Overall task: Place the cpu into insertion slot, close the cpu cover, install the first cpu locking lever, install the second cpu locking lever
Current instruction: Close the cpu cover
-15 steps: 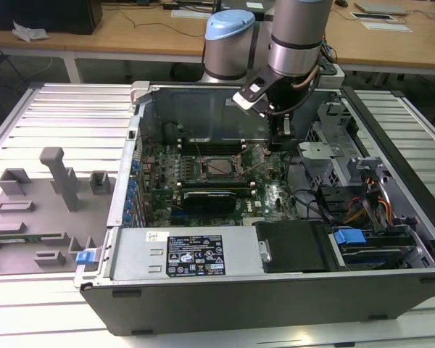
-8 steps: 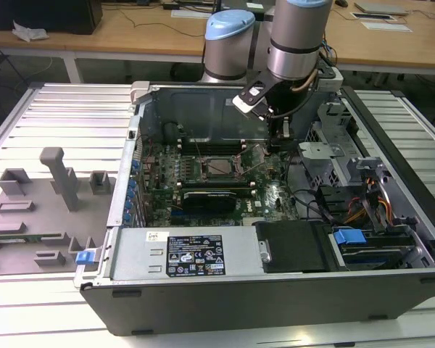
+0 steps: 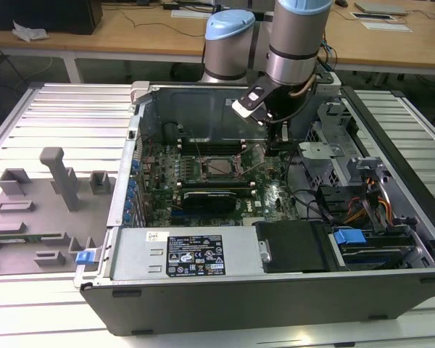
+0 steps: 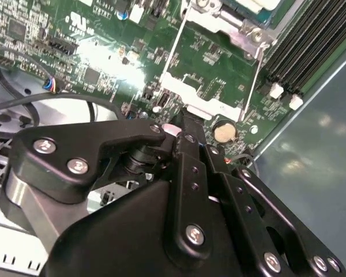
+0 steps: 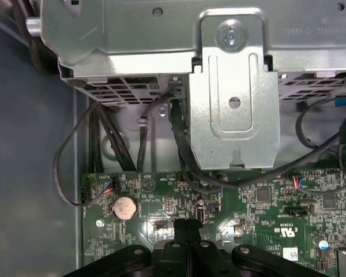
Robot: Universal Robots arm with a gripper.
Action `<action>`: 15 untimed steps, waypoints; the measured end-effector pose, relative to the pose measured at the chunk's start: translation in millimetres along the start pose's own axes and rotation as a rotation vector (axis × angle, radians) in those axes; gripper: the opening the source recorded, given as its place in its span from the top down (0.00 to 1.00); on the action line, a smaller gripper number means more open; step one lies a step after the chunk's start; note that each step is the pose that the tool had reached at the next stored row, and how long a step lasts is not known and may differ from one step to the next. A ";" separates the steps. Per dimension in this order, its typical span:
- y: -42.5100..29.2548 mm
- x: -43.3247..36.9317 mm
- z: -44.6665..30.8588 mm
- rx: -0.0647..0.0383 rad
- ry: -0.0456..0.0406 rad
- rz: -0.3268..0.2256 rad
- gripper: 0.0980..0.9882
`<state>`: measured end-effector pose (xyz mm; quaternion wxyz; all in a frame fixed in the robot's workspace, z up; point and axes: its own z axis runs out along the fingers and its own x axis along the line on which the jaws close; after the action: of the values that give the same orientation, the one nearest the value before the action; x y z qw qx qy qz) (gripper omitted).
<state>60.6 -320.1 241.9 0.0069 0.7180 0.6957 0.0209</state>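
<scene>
Gripper (image 5: 187,228): clenched shut, nothing seen in its grasp, low over the green motherboard (image 5: 259,202), coin cell (image 5: 125,206) just beside.
Cpu (image 3: 219,167): seated in its socket, at eight o'clock of the gripper in the exterior view.
Open computer case (image 3: 275,297): on ribbed grey table (image 3: 65,101).
Grey fixture tray (image 3: 29,225): nine o'clock of case.
Wooden desks (image 3: 130,32): twelve o'clock, behind.
</scene>
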 end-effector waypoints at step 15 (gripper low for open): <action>1.7 0.0 1.4 0.196 -0.0063 0.004 0.99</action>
<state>62.4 -320.0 240.5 -0.0614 0.7166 0.6930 -0.0496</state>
